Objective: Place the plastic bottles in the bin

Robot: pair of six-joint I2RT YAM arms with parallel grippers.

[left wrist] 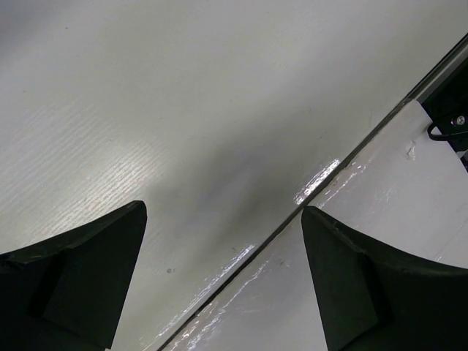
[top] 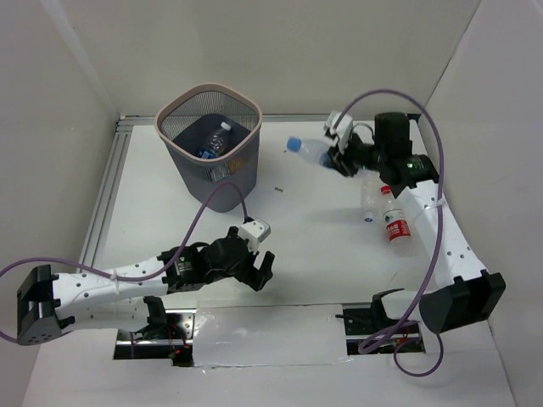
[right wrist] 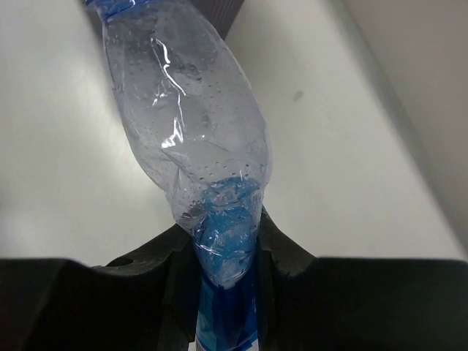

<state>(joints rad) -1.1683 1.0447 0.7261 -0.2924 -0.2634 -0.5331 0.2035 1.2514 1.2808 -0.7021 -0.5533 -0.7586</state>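
Pinching a clear bottle (top: pixel 310 151), the right hand (top: pixel 339 157) leaves 2 bottles (top: pixel 395 222) by the surface's (top: pixel 314 254) right edge; some lie in the bin (top: pixel 208 89); left hand (top: pixel 254 275) gapes.

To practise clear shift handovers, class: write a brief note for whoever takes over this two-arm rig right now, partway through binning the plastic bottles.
Left gripper: open, empty.
Right gripper: shut on a clear blue-capped bottle, held to the right of the bin.
Done: at least one blue-labelled bottle lies in the bin; exact count unclear.
Left: bin the held bottle, then the clear bottle and red-labelled bottle lying on the table at the right.
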